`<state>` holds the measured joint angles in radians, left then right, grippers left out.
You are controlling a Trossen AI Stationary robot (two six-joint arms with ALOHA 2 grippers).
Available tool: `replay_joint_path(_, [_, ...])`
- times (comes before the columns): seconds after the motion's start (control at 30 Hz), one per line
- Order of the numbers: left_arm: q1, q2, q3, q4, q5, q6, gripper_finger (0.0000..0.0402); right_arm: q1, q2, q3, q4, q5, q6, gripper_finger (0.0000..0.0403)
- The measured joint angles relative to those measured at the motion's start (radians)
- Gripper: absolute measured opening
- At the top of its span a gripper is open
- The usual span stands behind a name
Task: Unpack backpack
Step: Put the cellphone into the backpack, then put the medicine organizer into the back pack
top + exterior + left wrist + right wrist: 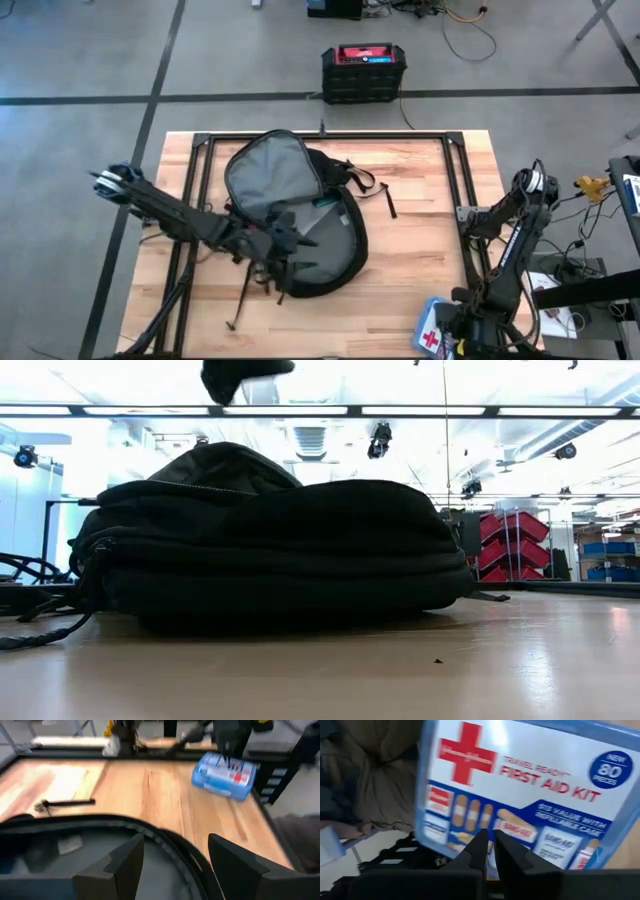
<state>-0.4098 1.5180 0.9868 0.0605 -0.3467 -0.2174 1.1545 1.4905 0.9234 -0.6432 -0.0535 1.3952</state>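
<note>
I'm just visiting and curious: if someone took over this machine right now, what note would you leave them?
Left claw: open, over the unzipped backpack lying mid-table.
Right claw: shut, above the first aid kit at the table's near right corner; it isn't gripping the kit.
Done: backpack open, kit out.
Left: check the grey lining for more; something small and teal shows inside.

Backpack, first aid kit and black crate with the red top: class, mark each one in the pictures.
backpack (262, 172): high view, on its open grey lining.
first aid kit (545, 780): right wrist view, on its printed white label.
black crate (364, 78): high view, on its dark side wall.
</note>
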Motion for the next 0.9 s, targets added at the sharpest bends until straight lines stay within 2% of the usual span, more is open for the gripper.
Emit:
replay_joint_path(0.27, [0.0, 0.217, 0.167, -0.014, 0.046, 0.058, 0.0175, -0.096, -0.004, -0.056, 0.014, -0.015, -0.129, 0.0001])
replay_joint_path(0.57, [0.001, 0.361, 0.284, -0.011, 0.103, 0.09, 0.0153, -0.326, -0.001, -0.033, 0.001, 0.103, -0.522, 0.0])
replay_joint_path(0.7, [0.01, 0.42, 0.282, -0.024, 0.104, 0.083, 0.0142, -0.357, 0.003, 0.021, -0.036, 0.204, -0.669, 0.0])
replay_joint_path(0.9, [0.024, 0.506, 0.317, -0.008, 0.103, 0.085, 0.0127, -0.258, 0.002, 0.191, -0.21, 0.445, -0.804, 0.0])
